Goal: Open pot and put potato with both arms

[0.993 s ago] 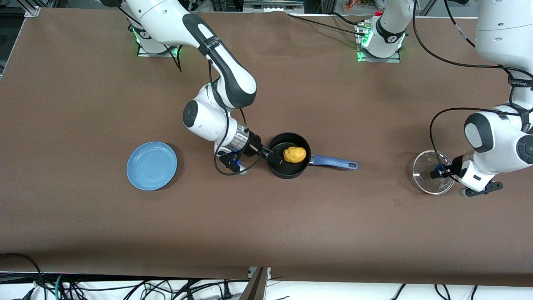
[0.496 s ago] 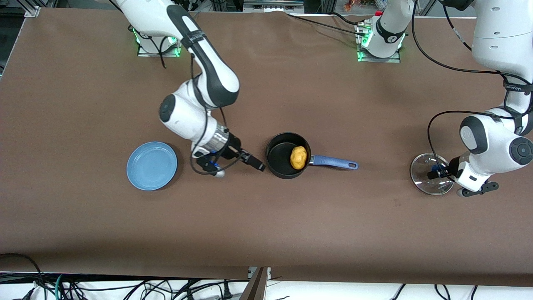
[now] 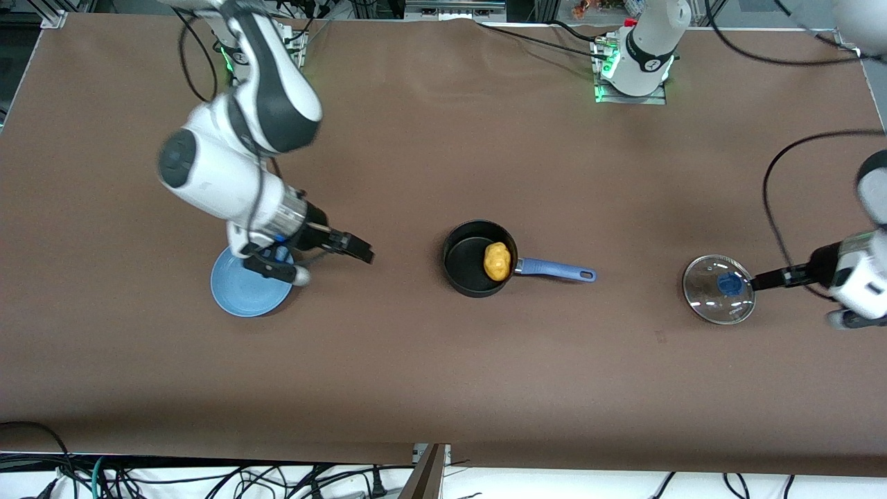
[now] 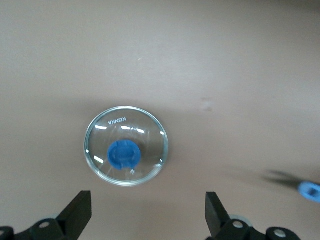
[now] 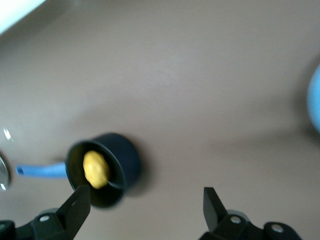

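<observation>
A matt brown, cloth-like worktop [image 3: 443, 360] carries a matt black pot [image 3: 478, 268] with a smooth blue handle, a dull, lumpy-skinned potato [image 3: 496, 260], a clear glossy glass lid [image 3: 718, 289] and a smooth light-blue plate [image 3: 239, 298].

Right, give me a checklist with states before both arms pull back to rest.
1. Potato in the pot: ok.
2. Lid off the pot, flat on the table toward the left arm's end: ok.
3. Left gripper open, nothing held, lid apart from it: ok.
4. Right gripper open and empty: ok.
5. Right gripper clear of the pot, over the table between plate and pot: ok.
6. Pot upright, handle free: ok.
</observation>
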You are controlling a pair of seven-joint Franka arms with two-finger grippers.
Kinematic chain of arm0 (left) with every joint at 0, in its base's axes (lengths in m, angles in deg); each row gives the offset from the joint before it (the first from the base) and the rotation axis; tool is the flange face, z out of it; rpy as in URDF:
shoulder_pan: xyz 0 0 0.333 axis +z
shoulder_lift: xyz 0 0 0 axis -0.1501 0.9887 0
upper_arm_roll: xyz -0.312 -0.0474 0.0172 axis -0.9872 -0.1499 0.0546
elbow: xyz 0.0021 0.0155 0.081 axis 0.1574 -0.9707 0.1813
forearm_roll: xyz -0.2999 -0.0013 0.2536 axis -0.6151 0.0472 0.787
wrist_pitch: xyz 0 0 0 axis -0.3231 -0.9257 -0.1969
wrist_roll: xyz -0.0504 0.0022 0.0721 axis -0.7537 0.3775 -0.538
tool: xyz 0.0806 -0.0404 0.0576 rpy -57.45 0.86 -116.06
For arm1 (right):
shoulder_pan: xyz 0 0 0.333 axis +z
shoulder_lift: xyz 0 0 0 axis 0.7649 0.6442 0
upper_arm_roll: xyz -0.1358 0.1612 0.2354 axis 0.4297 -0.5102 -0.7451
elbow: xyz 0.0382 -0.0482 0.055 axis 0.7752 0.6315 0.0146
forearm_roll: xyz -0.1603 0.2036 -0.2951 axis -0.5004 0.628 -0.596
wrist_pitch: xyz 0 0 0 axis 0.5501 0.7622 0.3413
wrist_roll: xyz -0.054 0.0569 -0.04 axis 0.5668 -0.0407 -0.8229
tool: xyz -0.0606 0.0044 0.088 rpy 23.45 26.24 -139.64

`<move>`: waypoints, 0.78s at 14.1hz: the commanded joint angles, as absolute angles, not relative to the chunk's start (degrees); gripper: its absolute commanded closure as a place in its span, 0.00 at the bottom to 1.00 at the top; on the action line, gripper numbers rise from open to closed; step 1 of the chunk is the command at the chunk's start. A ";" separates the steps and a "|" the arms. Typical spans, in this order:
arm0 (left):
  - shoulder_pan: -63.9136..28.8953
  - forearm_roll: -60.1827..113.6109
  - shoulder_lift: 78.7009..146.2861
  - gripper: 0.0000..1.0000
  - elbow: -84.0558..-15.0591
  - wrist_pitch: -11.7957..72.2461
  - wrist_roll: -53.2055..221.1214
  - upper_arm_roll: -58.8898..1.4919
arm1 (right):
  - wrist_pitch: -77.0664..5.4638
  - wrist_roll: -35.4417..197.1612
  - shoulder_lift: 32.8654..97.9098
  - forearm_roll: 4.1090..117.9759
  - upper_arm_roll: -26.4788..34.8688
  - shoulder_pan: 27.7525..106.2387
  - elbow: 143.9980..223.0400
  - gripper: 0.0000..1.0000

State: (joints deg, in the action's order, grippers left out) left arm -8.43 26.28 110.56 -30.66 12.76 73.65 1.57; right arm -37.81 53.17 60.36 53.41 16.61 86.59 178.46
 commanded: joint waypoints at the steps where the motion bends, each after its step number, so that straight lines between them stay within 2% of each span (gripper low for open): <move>1: -8.11 26.65 105.27 0.00 -28.94 6.76 77.21 0.53 | -27.97 61.30 51.70 49.18 21.93 86.64 181.00 0.00; 3: -8.46 27.62 101.56 0.00 -28.95 1.24 82.41 -0.70 | -21.64 64.65 45.82 41.20 20.64 82.45 180.91 0.00; 6: -7.84 33.74 98.92 0.00 -29.12 -1.14 86.46 -6.75 | -13.90 70.44 40.18 33.10 13.00 72.08 180.65 0.00; 9: -8.19 36.32 98.30 0.00 -29.12 -1.95 86.39 -9.32 | -5.81 76.78 41.48 26.59 5.89 61.62 171.28 0.00; 11: -8.81 36.15 98.30 0.00 -28.77 -2.12 86.38 -9.41 | -5.26 78.55 42.19 26.13 5.34 60.27 170.19 0.00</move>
State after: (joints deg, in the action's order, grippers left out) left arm -8.55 34.93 99.37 -28.20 -1.48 86.16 -9.24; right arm -7.38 76.45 40.16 27.35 7.47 62.70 173.61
